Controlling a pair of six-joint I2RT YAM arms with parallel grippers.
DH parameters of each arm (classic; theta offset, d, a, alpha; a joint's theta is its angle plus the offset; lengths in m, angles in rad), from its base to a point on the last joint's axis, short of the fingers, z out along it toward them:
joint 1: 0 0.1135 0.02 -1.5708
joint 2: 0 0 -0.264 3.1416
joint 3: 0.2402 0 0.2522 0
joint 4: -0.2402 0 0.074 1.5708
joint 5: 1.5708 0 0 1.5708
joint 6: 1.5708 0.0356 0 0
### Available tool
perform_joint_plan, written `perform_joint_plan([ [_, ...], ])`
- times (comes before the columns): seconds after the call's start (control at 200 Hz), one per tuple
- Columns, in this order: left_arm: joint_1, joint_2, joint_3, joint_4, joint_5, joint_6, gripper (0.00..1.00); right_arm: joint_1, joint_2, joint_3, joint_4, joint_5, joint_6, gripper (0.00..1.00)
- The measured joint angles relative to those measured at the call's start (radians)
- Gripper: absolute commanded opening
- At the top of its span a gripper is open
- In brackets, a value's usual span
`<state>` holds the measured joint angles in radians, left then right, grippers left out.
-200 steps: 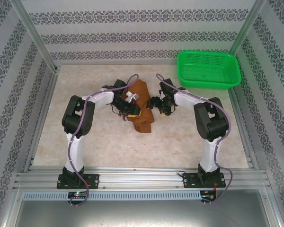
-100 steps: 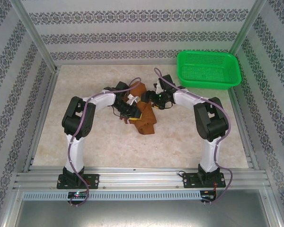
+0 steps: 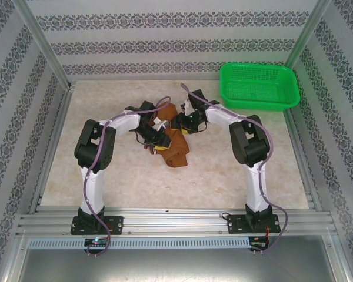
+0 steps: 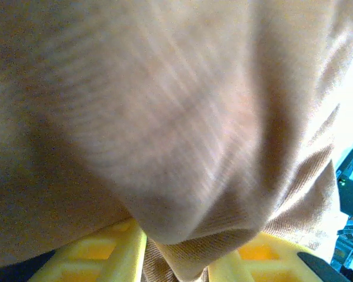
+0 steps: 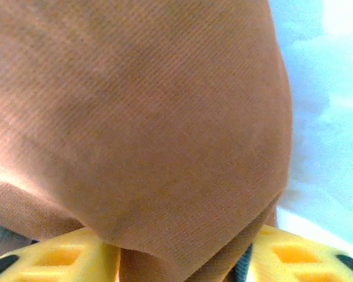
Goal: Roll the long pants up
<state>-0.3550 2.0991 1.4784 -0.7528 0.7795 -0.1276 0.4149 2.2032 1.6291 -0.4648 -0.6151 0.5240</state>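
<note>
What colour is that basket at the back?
The basket is bright green, clearest in the top external view.

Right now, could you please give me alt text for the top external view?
Rust-brown long pants lie bunched mid-table, with the left gripper and right gripper meeting on them. A green basket sits far right.

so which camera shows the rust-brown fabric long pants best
Top external: the rust-brown soft fabric long pants appear whole there, a bunched heap with its outline clear. Both wrist views sit too close, giving ribbed brown cloth without overall shape.
</note>
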Motion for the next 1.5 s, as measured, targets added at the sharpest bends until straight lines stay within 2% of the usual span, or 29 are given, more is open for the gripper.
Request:
perform_joint_plan([
  [0.025,0.0,0.0,0.0,-0.005,-0.005,0.004,0.32,0.001,0.008,0.005,-0.002,0.0,-0.001,0.47],
  [0.045,0.0,0.0,0.001,-0.008,-0.009,0.007,0.32,0.002,0.01,0.008,-0.003,-0.003,-0.001,0.42],
  [0.1,-0.001,0.0,0.011,-0.025,-0.03,0.016,0.3,0.002,0.01,0.008,-0.005,-0.003,-0.002,0.0],
  [0.265,-0.003,0.0,0.048,-0.09,-0.119,0.032,0.29,0.002,-0.014,-0.042,0.048,-0.011,0.027,0.0],
  [0.639,-0.003,0.076,0.216,-0.312,-0.243,0.097,0.25,0.028,-0.261,-0.456,0.335,0.055,0.171,0.0],
  [0.664,-0.003,0.082,0.23,-0.328,-0.251,0.1,0.25,0.035,-0.272,-0.472,0.344,0.066,0.18,0.09],
  [0.699,-0.003,0.093,0.249,-0.352,-0.262,0.105,0.23,0.046,-0.285,-0.488,0.352,0.083,0.189,0.34],
  [0.754,-0.003,0.109,0.278,-0.385,-0.277,0.114,0.21,0.063,-0.306,-0.507,0.357,0.113,0.2,0.55],
  [0.784,-0.002,0.117,0.291,-0.396,-0.285,0.12,0.2,0.072,-0.319,-0.519,0.354,0.123,0.2,0.72],
  [0.814,0.0,0.122,0.3,-0.403,-0.29,0.126,0.2,0.084,-0.342,-0.537,0.349,0.148,0.2,0.93],
  [0.824,0.0,0.124,0.303,-0.406,-0.291,0.126,0.19,0.087,-0.349,-0.542,0.346,0.156,0.2,0.97],
  [0.889,0.003,0.127,0.308,-0.412,-0.303,0.142,0.17,0.105,-0.412,-0.584,0.318,0.207,0.197,0.98],
  [0.939,0.005,0.127,0.309,-0.41,-0.31,0.153,0.09,0.113,-0.464,-0.609,0.286,0.228,0.185,0.98],
  [1.024,0.006,0.119,0.304,-0.405,-0.313,0.158,0.0,0.114,-0.512,-0.612,0.253,0.246,0.172,0.98],
  [1.144,0.01,0.113,0.293,-0.391,-0.306,0.169,0.0,0.087,-0.486,-0.545,0.221,0.265,0.144,0.98],
  [1.504,0.017,0.11,0.282,-0.381,-0.282,0.178,0.0,0.045,-0.25,-0.332,0.191,0.28,0.098,0.98],
])
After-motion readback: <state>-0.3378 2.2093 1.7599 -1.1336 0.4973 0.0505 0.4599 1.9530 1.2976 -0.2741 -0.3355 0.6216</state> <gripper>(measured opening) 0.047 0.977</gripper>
